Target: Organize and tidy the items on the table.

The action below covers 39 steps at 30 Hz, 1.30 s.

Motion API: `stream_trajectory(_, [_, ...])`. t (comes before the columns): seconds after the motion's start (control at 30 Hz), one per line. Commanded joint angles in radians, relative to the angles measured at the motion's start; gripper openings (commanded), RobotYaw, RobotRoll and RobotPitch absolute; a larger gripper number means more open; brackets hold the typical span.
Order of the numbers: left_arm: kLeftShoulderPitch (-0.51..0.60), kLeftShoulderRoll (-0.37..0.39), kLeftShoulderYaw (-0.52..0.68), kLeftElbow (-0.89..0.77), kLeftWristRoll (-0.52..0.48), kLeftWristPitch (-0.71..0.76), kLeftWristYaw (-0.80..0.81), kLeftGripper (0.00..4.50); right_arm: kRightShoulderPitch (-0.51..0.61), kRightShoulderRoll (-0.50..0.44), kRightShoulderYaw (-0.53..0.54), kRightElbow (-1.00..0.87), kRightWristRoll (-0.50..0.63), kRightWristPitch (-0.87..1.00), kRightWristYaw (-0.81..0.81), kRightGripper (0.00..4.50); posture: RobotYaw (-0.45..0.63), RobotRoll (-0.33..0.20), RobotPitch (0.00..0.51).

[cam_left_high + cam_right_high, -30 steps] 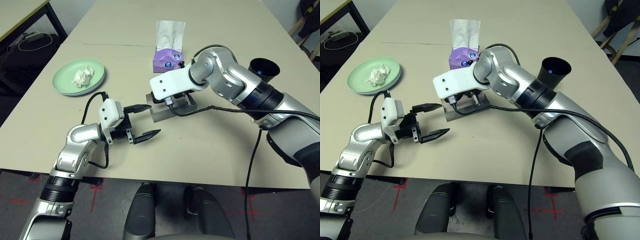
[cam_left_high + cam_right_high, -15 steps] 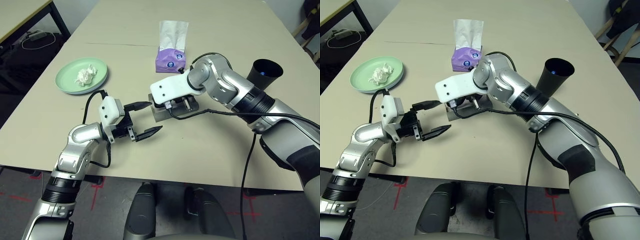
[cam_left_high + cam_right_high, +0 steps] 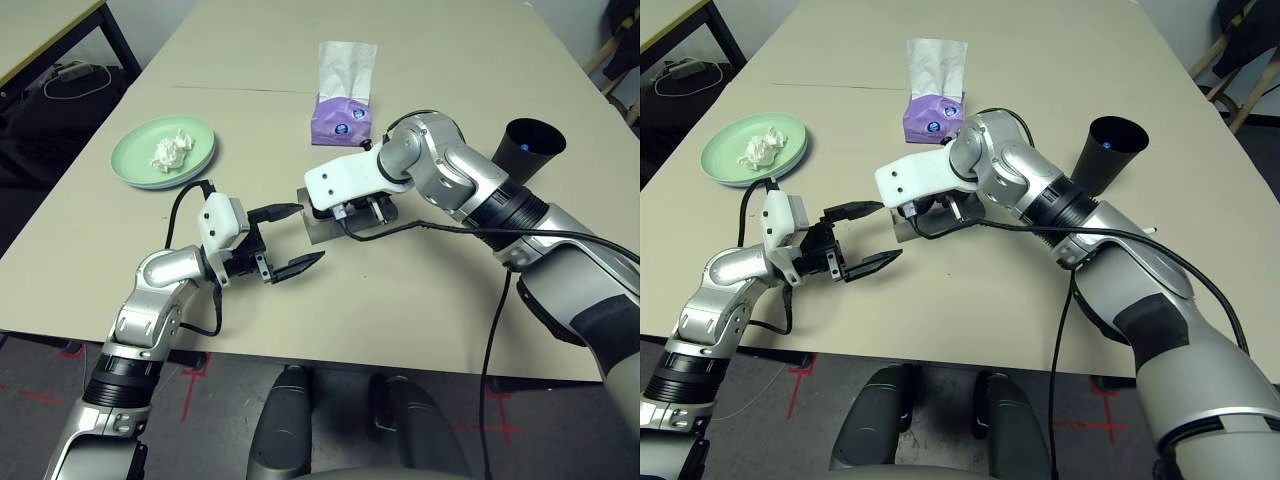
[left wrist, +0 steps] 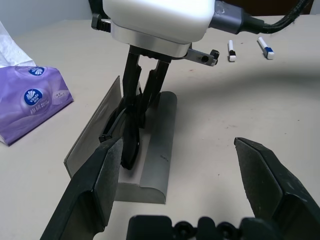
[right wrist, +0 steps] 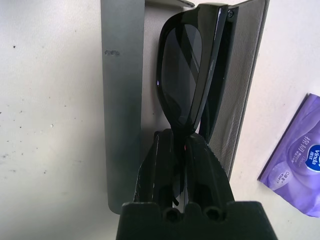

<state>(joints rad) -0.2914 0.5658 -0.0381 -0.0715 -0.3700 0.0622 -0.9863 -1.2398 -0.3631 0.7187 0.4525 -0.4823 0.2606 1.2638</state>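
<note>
My right tool (image 5: 180,150) is clenched on the folded black plastic sunglasses (image 5: 187,75), pinching them at the bridge of the frame, and points steeply down into the open grey oblong glasses case (image 4: 150,145). The sunglasses stand on edge inside the case's trough, between its raised flap and its rounded lip; I cannot tell whether they rest on the lining yet.

My left tool (image 3: 283,240) is released, its 2 black fingers spread wide, hovering level just beside the case on its left side, touching nothing.

The case lies in the middle of the large light beige desk (image 3: 400,300). Just beyond it stands a purple tissue box (image 3: 341,118) with a white sheet rising from it. To the right stands a black cup (image 3: 526,147). Far to the left sits a pale green round plate (image 3: 130,165) holding a crumpled white tissue (image 3: 167,150). 2 small white pen-like pieces (image 4: 247,47) lie on the desk to the right of the case.

I judge the sunglasses light, stiff and glossy, so likely slippery and easy to scratch on the lenses; the frame's bridge or hinge corner is the safer hold. The case looks light and rigid and may slide when pushed, so bracing its long sides should steady it.
</note>
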Motion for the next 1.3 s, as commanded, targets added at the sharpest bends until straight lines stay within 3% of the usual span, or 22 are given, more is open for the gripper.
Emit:
stream_trajectory(0.03, [0.010,-0.005,0.003,-0.023,0.001,-0.007,0.002,4.50,0.018,0.021,0.009,0.046,-0.007,-0.011,0.020,0.20,0.31,0.000,0.180])
stream_trajectory(0.7, [0.011,-0.005,0.001,-0.020,0.000,-0.023,-0.005,4.50,-0.042,0.070,-0.033,0.173,-0.061,-0.107,0.000,0.20,0.31,0.000,0.180])
stream_trajectory(1.3, [-0.024,-0.044,-0.015,0.038,0.019,-0.065,-0.008,4.50,-0.087,0.047,-0.047,0.130,-0.040,-0.030,0.169,0.20,0.29,0.000,0.165])
